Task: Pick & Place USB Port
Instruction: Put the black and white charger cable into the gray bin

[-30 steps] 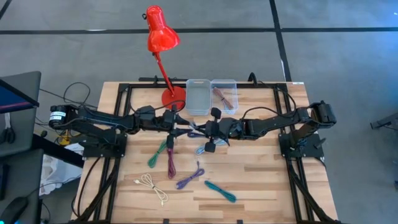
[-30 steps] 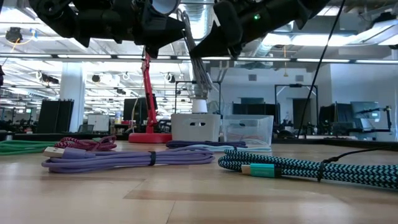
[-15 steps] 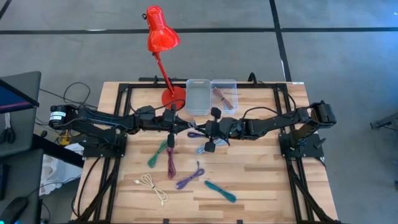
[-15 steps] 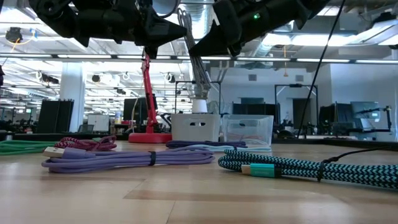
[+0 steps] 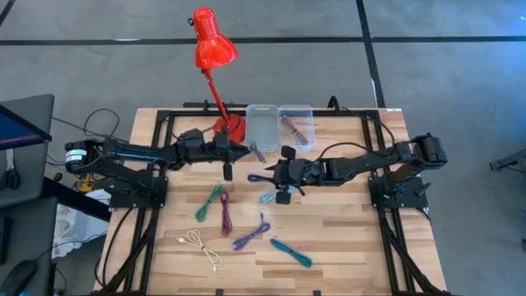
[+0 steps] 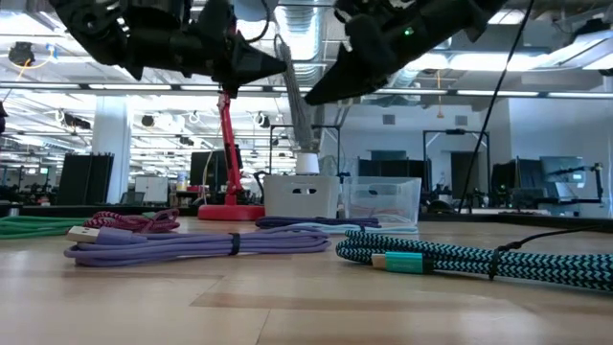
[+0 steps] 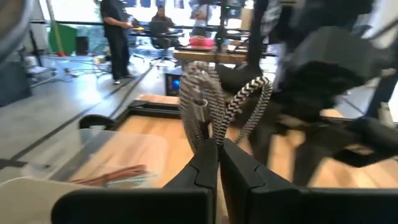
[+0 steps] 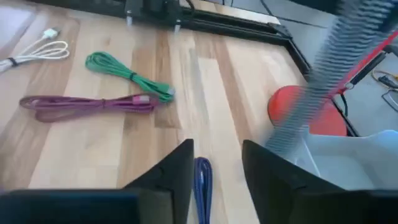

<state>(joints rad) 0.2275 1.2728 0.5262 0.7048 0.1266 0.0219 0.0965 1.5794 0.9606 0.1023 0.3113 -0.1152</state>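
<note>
I have the left gripper (image 5: 245, 150) up off the table, just short of the left bin (image 5: 263, 131), with its jaws pinched on a black-and-white braided cable (image 7: 208, 106). In the left wrist view the cable loops stand up from between the fingertips (image 7: 205, 163), with a metal USB plug (image 7: 198, 109) showing on the loop. In the low view the cable (image 6: 295, 96) hangs down toward that bin (image 6: 302, 195). The right bin (image 5: 296, 125) beside it holds a reddish-brown cable (image 5: 293, 128).

My right gripper (image 5: 275, 173) hovers near mid-table, jaws apart and holding nothing; its wrist view looks down on a dark blue cable (image 8: 203, 184) lying between the fingers on the wood.

On the table (image 5: 353, 238) I see a green cable (image 5: 211, 201), a magenta one (image 5: 226, 215), a purple one (image 5: 251, 233), a teal one (image 5: 292, 252) and a white one (image 5: 201, 247). The red lamp (image 5: 213, 45) stands at the back edge, its base (image 5: 231, 127) just beside the left bin.
</note>
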